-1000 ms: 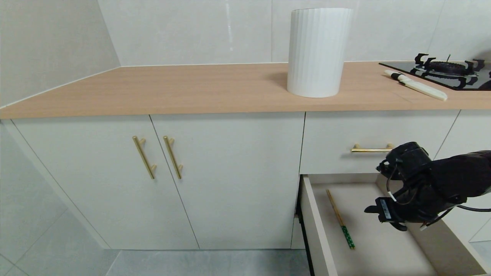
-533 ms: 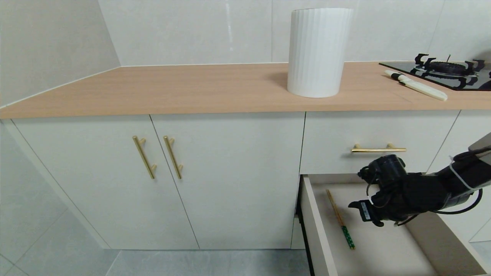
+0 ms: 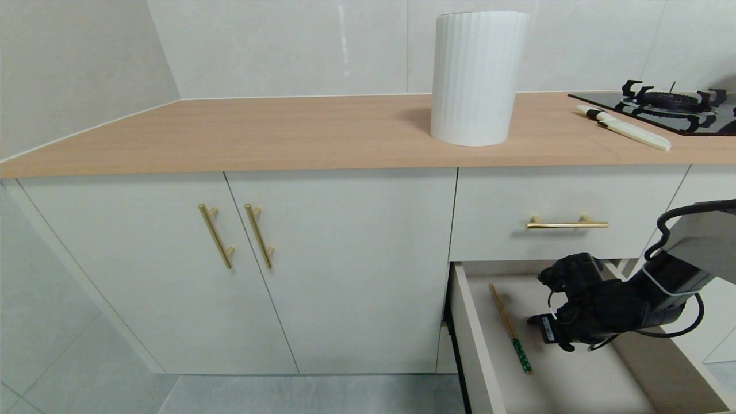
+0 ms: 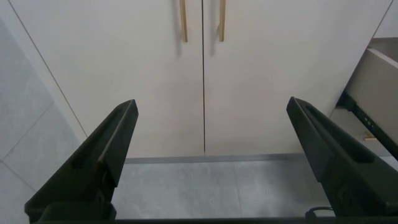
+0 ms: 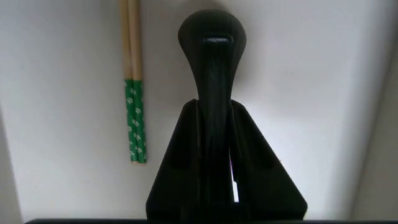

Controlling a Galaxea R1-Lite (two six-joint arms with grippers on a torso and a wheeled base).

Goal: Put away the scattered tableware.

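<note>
My right gripper point(image 3: 549, 332) is down inside the open drawer point(image 3: 472, 339), shut on a black spoon point(image 5: 212, 43) whose rounded end hangs just over the drawer floor. A pair of wooden chopsticks point(image 3: 510, 336) with green tips lies on the drawer floor close beside the spoon, seen as chopsticks point(image 5: 134, 93) from the right wrist. A white-handled knife point(image 3: 624, 127) lies on the wooden counter at the right. My left gripper point(image 4: 211, 162) is open and holds nothing, low in front of the cabinet doors point(image 4: 202, 74).
A tall white ribbed container point(image 3: 476, 77) stands on the counter point(image 3: 259, 132). A black gas hob point(image 3: 667, 103) sits at the far right. A closed drawer with a gold handle point(image 3: 566, 225) is above the open one. Grey floor lies below the cabinets.
My right arm has moved down and deeper into the drawer, bringing the black spoon close to the drawer floor beside the chopsticks. Everything else stays put.
</note>
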